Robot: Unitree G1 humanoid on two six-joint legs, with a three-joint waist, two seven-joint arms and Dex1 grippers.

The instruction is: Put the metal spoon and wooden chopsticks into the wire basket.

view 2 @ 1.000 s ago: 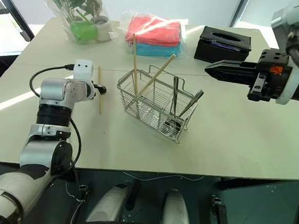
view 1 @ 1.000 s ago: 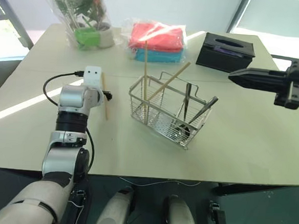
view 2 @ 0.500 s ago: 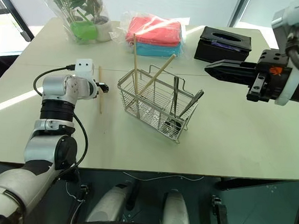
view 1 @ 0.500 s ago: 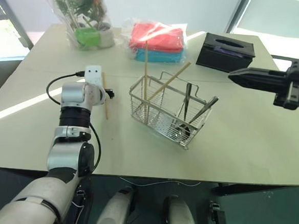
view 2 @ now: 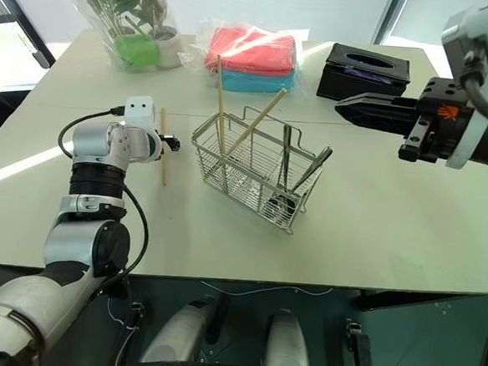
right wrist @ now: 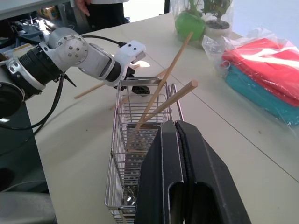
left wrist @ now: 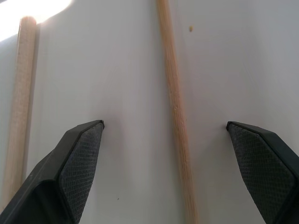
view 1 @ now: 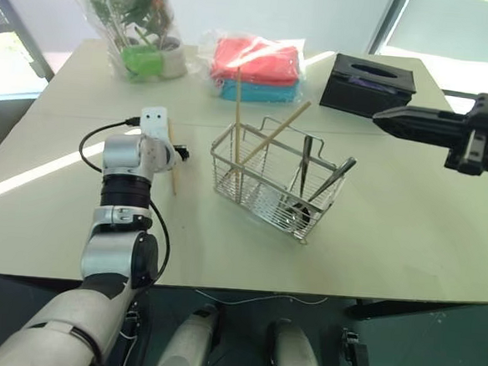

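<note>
The wire basket stands mid-table. Two wooden chopsticks stand in its left end, one upright and one leaning. The metal spoon leans in its right end beside another metal handle. A further chopstick lies flat on the table left of the basket. My left gripper is open and points down with that chopstick between its fingers, untouched; another stick lies just outside them. My right gripper hovers shut and empty, high to the basket's right.
A black tissue box sits at the back right. Bagged red and teal cloths and a wrapped potted plant stand along the back. A person stands beyond the table.
My left forearm has swung slightly inward and its wrist has rolled a little; the gripper stays over the lying chopstick. The right arm has not moved.
</note>
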